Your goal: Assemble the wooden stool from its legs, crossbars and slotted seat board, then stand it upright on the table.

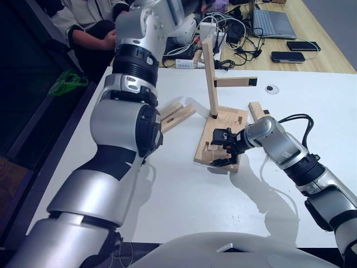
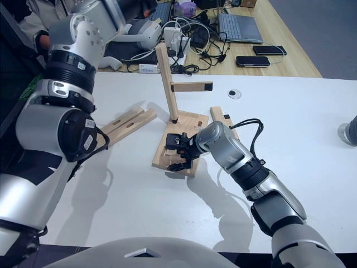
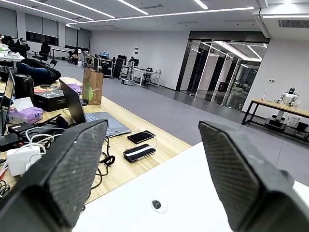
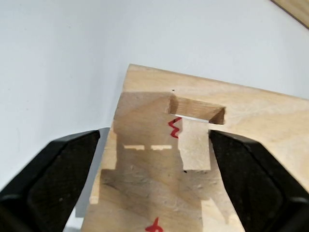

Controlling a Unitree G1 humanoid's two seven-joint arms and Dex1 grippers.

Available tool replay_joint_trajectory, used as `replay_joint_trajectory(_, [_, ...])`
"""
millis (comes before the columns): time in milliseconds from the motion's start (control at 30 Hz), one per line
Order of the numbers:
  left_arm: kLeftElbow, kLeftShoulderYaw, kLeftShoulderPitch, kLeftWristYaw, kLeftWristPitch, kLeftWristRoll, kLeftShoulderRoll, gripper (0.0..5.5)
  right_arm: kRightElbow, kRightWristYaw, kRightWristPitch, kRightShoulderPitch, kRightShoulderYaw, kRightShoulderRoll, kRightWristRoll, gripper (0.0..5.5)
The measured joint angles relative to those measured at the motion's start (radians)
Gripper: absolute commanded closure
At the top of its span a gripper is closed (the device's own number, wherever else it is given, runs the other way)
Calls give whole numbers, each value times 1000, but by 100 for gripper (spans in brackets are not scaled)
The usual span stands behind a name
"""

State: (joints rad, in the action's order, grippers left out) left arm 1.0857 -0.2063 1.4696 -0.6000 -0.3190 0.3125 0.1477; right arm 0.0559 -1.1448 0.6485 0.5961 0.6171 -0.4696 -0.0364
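Note:
The slotted seat board [image 1: 223, 131] lies flat on the white table [image 1: 184, 195]. One leg [image 1: 210, 78] stands upright in a far slot, with a crossbar [image 1: 235, 82] sticking out sideways about halfway up. My right gripper [image 1: 219, 148] is low over the board's near edge, open. In the right wrist view its fingers [image 4: 63, 169] stand wide apart on either side of a slot [image 4: 195, 111] in the board. My left arm is raised high at the back left. The left gripper [image 3: 154, 179] is open with nothing between its fingers.
Loose wooden pieces [image 1: 177, 116] lie left of the board and another [image 1: 257, 110] lies to its right. A small round disc [image 1: 271, 89] sits at the table's far side. Behind, a wooden desk carries a laptop [image 1: 270, 22], phones [image 1: 288, 56] and cables.

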Motion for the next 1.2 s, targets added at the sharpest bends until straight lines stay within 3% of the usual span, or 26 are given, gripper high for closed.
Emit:
replay_joint_trajectory(233, [166,41,37,119,115,-116,-1,202,11,-4,-13,6,5,-1,0,121])
replay_joint_trajectory(400, [218,115,29,212,78,-231,-32,202,12,-3,-13,8,7,-1,0,121])
replay_joint_trajectory(667, [146,283,-33,23,-85,-381,-37,202,25,-1,-4,9,7,-1,1,121])
replay_joint_trajectory(900, [9,271,-75,-21,-189,-356,-7,202,27,1,-5,9,5,0,1,121])
replay_joint_trajectory(1200, [42,137,-22,103,-142,-258,-15,202,23,2,4,11,-1,1,1,121])
